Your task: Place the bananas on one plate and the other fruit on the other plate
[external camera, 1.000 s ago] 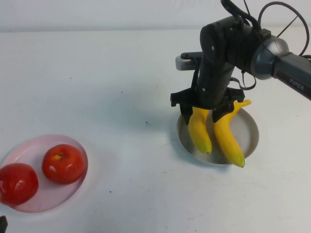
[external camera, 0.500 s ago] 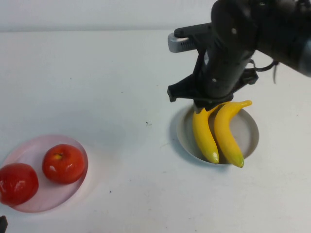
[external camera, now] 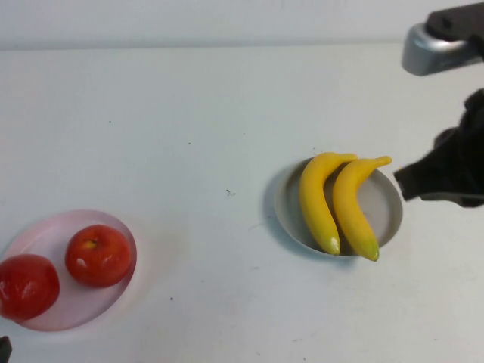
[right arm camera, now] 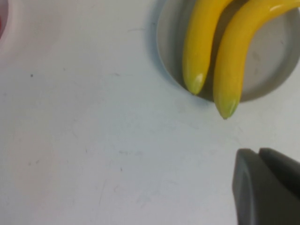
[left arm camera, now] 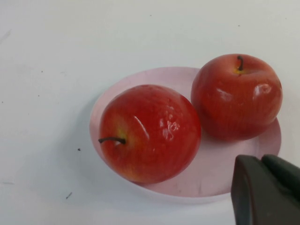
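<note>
Two yellow bananas [external camera: 318, 200] [external camera: 352, 206] lie side by side on the grey plate [external camera: 389, 210] at the middle right. Two red apples [external camera: 97, 254] [external camera: 26, 286] sit on the pale pink plate [external camera: 57, 316] at the near left. My right arm [external camera: 450, 170] is at the right edge, clear of the grey plate. In the right wrist view my right gripper [right arm camera: 260, 157] is shut and empty, above bare table next to the bananas [right arm camera: 199, 42]. In the left wrist view my left gripper [left arm camera: 261, 160] is shut and empty beside the apples [left arm camera: 150, 133] [left arm camera: 236, 96] on the pink plate [left arm camera: 211, 176].
The white table [external camera: 189, 128] spreads between the two plates and behind them. Only a dark tip of the left arm [external camera: 4, 349] shows at the bottom left corner of the high view.
My right gripper has let go of the bananas, risen and pulled away to the right edge. The left banana has shifted slightly on the grey plate. The apples have not moved.
</note>
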You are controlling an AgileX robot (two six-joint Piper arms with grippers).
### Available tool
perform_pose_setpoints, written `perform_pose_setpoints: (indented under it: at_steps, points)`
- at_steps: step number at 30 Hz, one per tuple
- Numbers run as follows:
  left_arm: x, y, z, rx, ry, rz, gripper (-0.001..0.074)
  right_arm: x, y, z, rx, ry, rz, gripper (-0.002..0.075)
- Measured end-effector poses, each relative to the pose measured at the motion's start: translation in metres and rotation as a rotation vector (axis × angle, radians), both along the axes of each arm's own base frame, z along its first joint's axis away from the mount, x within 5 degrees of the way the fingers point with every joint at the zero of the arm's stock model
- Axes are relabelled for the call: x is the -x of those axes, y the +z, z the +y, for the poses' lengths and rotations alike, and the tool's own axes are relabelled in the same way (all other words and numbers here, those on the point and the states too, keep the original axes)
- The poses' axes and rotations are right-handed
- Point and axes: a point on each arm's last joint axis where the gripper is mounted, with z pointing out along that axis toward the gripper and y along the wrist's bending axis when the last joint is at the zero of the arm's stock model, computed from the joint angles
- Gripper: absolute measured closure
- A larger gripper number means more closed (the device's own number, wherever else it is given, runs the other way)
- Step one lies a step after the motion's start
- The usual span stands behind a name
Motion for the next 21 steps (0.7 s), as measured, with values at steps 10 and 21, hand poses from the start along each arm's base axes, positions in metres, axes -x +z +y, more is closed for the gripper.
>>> perform_pose_setpoints:
  at_steps: [10,21]
  points:
    - [0.0,0.0,0.0,0.0,0.0,0.0,0.0736,0.035,0.005,-0.028,0.027,0.11,-0.066,0.0741]
    - [0.0,0.0,0.0,0.0,0.0,0.0,0.0736,0.054,-0.07,-0.07,-0.023,0.135,-0.295,0.0741]
